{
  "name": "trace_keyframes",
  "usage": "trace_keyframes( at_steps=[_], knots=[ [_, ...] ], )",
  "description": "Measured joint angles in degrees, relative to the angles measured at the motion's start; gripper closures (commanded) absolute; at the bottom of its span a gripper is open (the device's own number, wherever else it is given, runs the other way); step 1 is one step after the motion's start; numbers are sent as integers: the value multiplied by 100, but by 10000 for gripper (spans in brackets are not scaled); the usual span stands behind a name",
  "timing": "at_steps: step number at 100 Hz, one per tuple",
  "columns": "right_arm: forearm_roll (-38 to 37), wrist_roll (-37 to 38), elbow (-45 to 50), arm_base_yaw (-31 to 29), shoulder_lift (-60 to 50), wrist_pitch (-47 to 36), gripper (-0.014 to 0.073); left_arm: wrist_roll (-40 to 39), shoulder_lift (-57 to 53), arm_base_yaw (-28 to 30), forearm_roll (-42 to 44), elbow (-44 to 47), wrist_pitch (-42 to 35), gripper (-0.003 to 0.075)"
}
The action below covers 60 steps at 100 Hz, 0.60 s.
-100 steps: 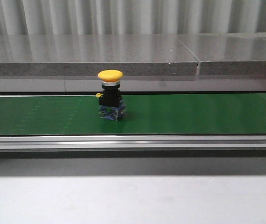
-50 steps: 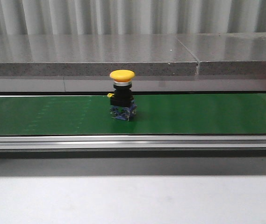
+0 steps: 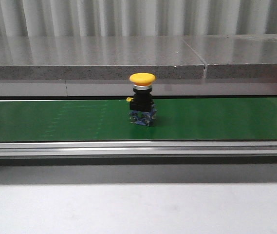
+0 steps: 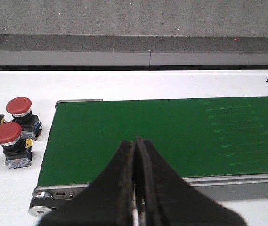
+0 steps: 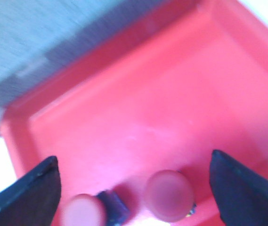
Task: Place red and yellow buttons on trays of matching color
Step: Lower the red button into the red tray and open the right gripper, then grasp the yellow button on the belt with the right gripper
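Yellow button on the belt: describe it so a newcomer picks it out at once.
Find the green conveyor belt that crosses the front view below the grey stone ledge. Near its middle stands the yellow button, upright, with a mushroom cap on a black body. It is the only object on the belt.

The front camera sits low and looks level across the green conveyor belt [image 3: 216, 119] toward a grey stone ledge [image 3: 94, 58], from fairly near. The left wrist camera looks forward and down along its closed fingers [image 4: 126, 188] at one end of that same belt [image 4: 171, 136], which the two views share along with the ledge. The right wrist camera hangs close over a red tray [image 5: 138, 103], tilted and blurred, apparently looking steeply down.
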Motion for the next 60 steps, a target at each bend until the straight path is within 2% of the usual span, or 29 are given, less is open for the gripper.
trace_keyframes(
  at_steps=[30, 60],
  knots=[
    [15, -544, 47, 1027, -1215, 772, -42, 0, 0, 0, 0, 0, -4, 741],
    [28, -1061, 1138, 2355, -2185, 1231, -42, 9, 0, 0, 0, 0, -4, 741]
  ],
)
